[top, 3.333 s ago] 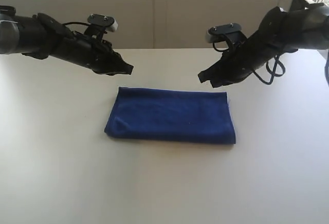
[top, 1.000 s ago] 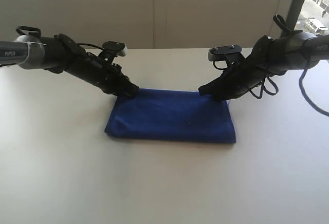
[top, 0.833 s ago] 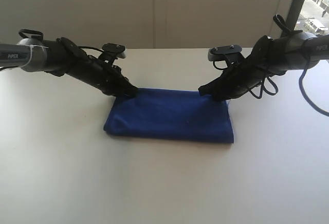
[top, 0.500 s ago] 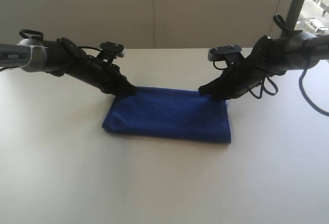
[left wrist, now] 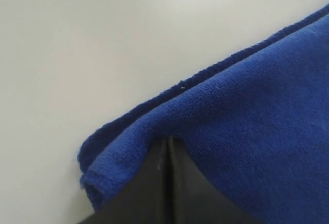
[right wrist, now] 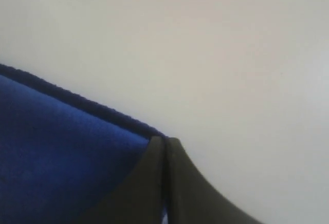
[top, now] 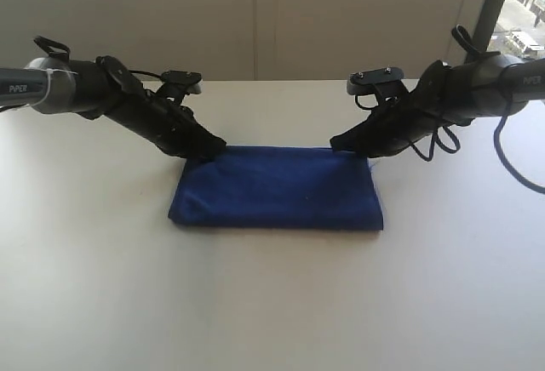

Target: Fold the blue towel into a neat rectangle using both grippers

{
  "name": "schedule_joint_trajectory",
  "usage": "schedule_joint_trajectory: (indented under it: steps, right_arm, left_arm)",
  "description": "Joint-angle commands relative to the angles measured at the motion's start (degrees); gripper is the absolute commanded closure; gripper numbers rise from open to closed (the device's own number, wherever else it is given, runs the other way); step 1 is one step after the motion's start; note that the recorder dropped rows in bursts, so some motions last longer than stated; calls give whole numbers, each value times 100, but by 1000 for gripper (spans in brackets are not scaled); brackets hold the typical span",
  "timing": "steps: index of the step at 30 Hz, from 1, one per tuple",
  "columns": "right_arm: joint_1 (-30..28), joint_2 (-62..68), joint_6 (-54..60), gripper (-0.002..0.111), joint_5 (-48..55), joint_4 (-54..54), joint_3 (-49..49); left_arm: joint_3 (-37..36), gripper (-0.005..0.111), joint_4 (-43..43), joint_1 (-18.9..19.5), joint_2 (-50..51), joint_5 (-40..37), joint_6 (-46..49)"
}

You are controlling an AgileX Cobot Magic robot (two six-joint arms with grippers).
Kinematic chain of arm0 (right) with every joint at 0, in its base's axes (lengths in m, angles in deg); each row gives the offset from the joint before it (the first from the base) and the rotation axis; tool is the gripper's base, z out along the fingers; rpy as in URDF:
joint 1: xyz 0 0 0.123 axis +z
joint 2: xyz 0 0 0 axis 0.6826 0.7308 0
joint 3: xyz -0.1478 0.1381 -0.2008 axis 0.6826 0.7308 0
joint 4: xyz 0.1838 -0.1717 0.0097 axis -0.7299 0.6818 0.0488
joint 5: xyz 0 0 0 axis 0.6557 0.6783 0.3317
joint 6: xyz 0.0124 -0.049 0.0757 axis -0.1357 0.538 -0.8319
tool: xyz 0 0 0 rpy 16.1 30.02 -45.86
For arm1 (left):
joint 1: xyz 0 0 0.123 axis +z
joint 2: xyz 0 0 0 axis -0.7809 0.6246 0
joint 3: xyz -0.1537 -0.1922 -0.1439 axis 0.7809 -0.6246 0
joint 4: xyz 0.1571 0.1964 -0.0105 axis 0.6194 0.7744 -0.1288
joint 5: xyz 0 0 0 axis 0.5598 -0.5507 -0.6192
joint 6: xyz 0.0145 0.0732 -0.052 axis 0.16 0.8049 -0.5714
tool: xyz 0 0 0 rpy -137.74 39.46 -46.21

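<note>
Pressing closed fingers on the far corners of the towel (top: 277,188), the left gripper (top: 215,145) and right gripper (top: 337,143) are meeting soft, floppy, light cloth. Pinching all layers there is looking wisest.

- Towel (top: 277,188) lies flat in the middle of the table (top: 272,303).
- Left gripper (top: 213,148) touches its far left corner.
- Right gripper (top: 341,143) meets the far right corner.

Blue towel (top: 277,188): royal-blue terry, folded into a flat layered rectangle, lying lengthwise on the table (top: 272,303). Left pincer (top: 213,145) and right pincer (top: 339,143): black, jaws closed, tips touching its far corners.
</note>
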Motion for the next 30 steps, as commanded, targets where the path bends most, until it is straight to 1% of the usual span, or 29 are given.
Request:
schedule_joint_trajectory:
  steps: [1,8,11,13,18,21,23,25,27,30]
  right_arm:
    - [-41,-318,32,108,-200,39,-16]
    - [-41,-1065,32,108,-492,64,-16]
    - [-68,-1470,32,108,-306,128,-16]
    - [-139,-1744,32,108,-25,142,-6]
    - [-379,-2510,32,108,1023,216,127]
    - [-516,-3124,32,108,1071,388,581]
    - [-585,-3551,32,108,965,530,1007]
    - [-637,-4054,32,108,806,563,1480]
    - [-637,-4515,32,108,647,589,1913]
    - [-637,-5279,32,108,457,589,2521]
  left_arm:
    - [-61,107,270,17,-227,-235,-75]
    - [-61,107,359,17,-894,-4,-27]
    - [-61,107,668,30,-1204,-20,-39]
    - [-61,107,779,78,-1485,-188,-39]
    - [-61,107,907,542,-2463,-1244,-50]
    - [-72,107,933,864,-3056,-1976,-39]
    - [-111,107,1033,1054,-3493,-2265,-31]
    - [-262,107,1046,1209,-3929,-2296,-31]
    - [-579,107,1056,1361,-4461,-2203,-31]
    - [-1215,107,1056,1548,-5172,-1840,-31]
